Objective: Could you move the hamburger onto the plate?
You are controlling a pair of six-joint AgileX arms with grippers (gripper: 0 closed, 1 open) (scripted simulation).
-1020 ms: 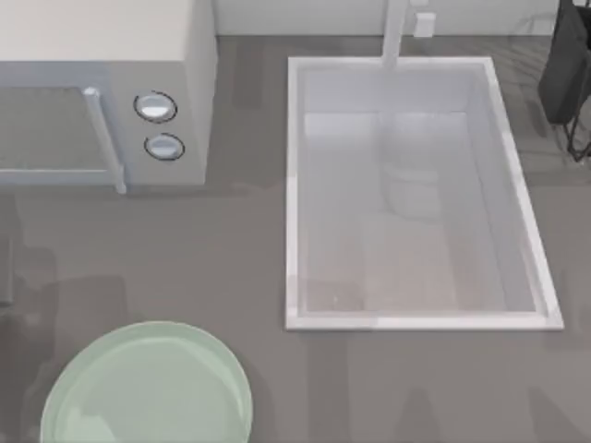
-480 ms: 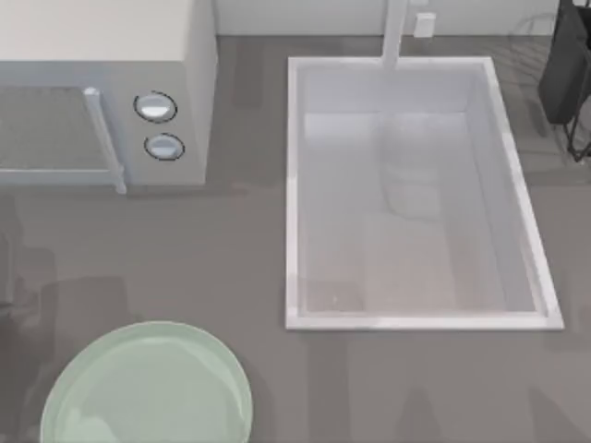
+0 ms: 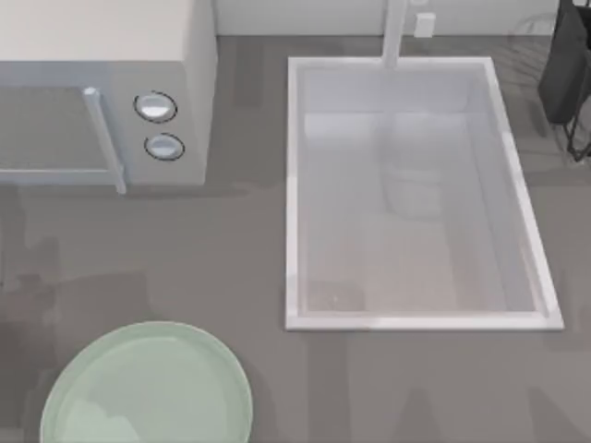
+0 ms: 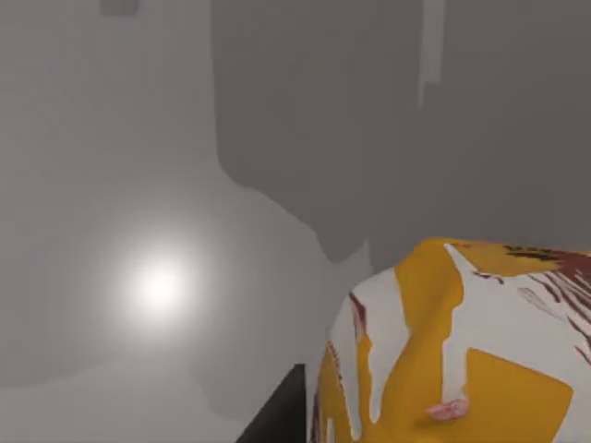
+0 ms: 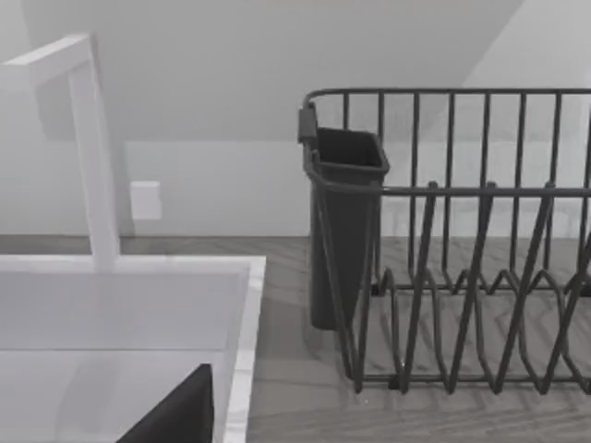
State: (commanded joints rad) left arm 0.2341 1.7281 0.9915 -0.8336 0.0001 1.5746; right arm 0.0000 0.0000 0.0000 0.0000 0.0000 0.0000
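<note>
In the left wrist view the hamburger (image 4: 462, 351) sits very close under the camera, a blocky lump of orange-yellow and whitish patches with dark red streaks, and a dark edge of the left claw (image 4: 277, 420) shows just beside it; whether the fingers are closed on it or merely next to it I cannot tell, nor how wide they stand. Around it lies plain grey surface with a bright glare spot and broad shadows, so how high the hamburger is off the counter cannot be read. In the top view the plate (image 3: 231, 369), pale mint green and bare, lies on the counter at about 7 o'clock, the microwave (image 3: 199, 92) is at 10 o'clock, and the sink (image 3: 294, 185) runs from the centre toward 2 o'clock. The right arm looks parked: a dark sliver of the right claw (image 5: 175, 415) sits over the sink rim, facing the dish rack (image 5: 480, 277) and faucet (image 5: 92, 157), fingers not readable. The main risk, as I judge it, is a poor hold: if the grip is shallow or off-centre, the hamburger could slip or tip in transit. A release too near the raised rim could leave it propped on the edge or rolling onto the counter.
</note>
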